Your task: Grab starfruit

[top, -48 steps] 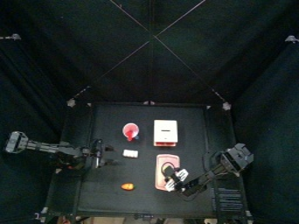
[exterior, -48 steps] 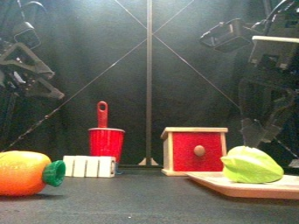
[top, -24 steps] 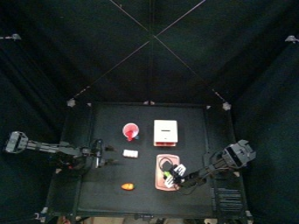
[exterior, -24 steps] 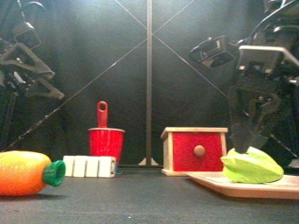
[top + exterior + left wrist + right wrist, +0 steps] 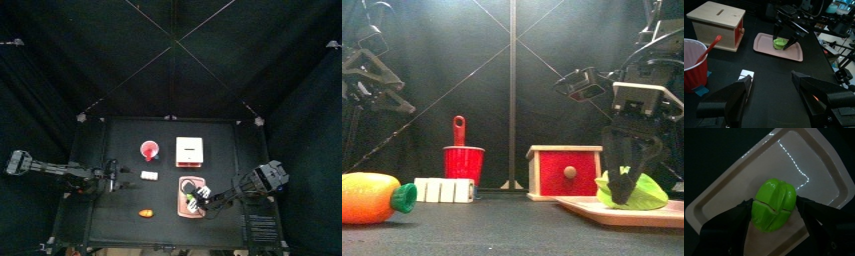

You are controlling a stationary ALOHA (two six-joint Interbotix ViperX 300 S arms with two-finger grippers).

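So the right gripper (image 5: 627, 178) has dropped right over the starfruit (image 5: 776, 204) on the tray (image 5: 821, 158), jaws wide either side (not squeezing yet), so the grab looks imminent.

The pen is dimly lit from above, and the black curtains are swallowed in shadow. A curved streak of glare is seen on the pale plastic tray (image 5: 811, 175). The glossy green starfruit (image 5: 775, 205) is evenly lit, while the near black jaws are rendered soft and dark.
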